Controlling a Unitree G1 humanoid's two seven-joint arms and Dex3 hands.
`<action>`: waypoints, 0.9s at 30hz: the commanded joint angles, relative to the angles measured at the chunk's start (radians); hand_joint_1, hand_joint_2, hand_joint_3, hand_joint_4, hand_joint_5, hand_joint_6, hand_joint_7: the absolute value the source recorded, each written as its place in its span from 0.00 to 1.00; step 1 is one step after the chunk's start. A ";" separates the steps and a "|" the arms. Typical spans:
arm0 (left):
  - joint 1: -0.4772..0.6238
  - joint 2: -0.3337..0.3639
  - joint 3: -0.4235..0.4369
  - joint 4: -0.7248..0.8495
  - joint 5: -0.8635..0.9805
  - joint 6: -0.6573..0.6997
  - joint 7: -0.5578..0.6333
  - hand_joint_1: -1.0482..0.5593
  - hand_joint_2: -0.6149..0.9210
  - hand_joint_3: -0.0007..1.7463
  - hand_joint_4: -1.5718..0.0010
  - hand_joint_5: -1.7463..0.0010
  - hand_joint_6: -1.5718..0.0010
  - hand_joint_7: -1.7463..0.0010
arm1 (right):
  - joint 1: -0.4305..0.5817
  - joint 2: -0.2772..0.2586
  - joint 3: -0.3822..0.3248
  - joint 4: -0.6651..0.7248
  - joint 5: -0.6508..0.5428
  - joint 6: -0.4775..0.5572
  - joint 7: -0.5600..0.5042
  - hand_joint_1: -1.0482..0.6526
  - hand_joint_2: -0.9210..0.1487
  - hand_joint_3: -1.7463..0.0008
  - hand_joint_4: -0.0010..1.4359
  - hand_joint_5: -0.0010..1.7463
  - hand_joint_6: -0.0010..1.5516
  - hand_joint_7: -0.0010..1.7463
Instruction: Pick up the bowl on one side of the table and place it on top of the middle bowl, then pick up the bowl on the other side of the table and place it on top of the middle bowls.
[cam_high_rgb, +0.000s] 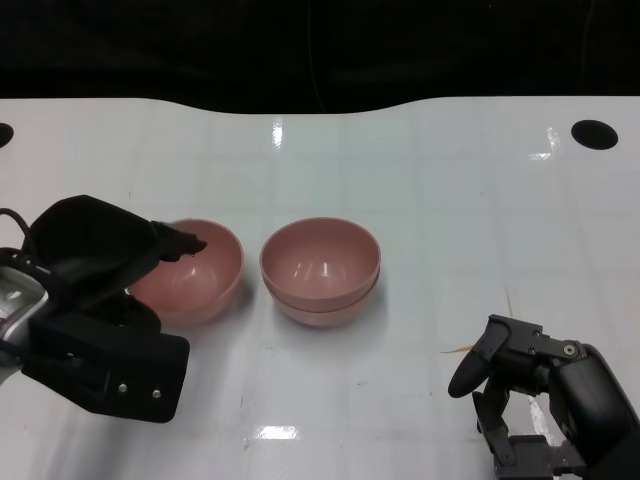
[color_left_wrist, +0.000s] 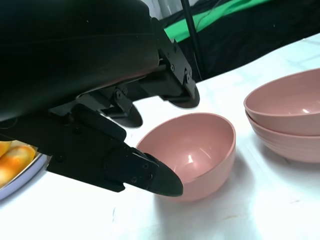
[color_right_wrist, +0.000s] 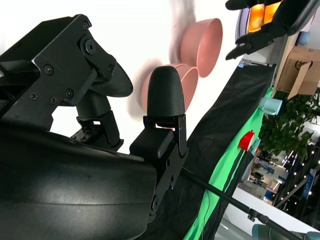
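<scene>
- Already, two round pink plastic bowls sit nested at the table's middle (cam_high_rgb: 320, 272), so I judge the first half of the job done.
- Left to do: the single pink plastic bowl on my left side (cam_high_rgb: 195, 272) rests upright on the glossy white table (cam_high_rgb: 420, 180), near the stack but apart from it.
- My left hand (cam_high_rgb: 100, 300) hovers at that bowl's rim with fingers (color_left_wrist: 150, 172) spread around it, gripping nothing yet.
- My right hand (cam_high_rgb: 530, 390) hangs empty near the table's front edge, fingers loosely apart, well clear of the bowls.
- What remains, by my reckoning: grasp, lift, and set this bowl on the stack.
</scene>
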 joint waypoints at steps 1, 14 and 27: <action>0.019 0.027 0.029 -0.044 -0.031 0.033 -0.083 0.17 0.97 0.00 0.69 1.00 0.79 1.00 | 0.008 -0.008 -0.006 -0.017 0.007 -0.003 0.001 0.62 0.55 0.20 0.55 0.95 0.49 0.80; 0.009 0.014 -0.027 0.017 0.102 -0.001 -0.019 0.11 0.97 0.00 0.69 0.98 0.78 0.99 | 0.007 -0.009 -0.009 -0.023 0.009 0.002 0.004 0.62 0.56 0.20 0.56 0.95 0.48 0.80; -0.038 -0.033 -0.101 0.177 0.219 -0.003 0.173 0.16 0.97 0.00 0.65 0.96 0.73 0.99 | 0.017 -0.008 -0.004 -0.036 0.004 0.011 0.004 0.62 0.56 0.20 0.56 0.95 0.48 0.80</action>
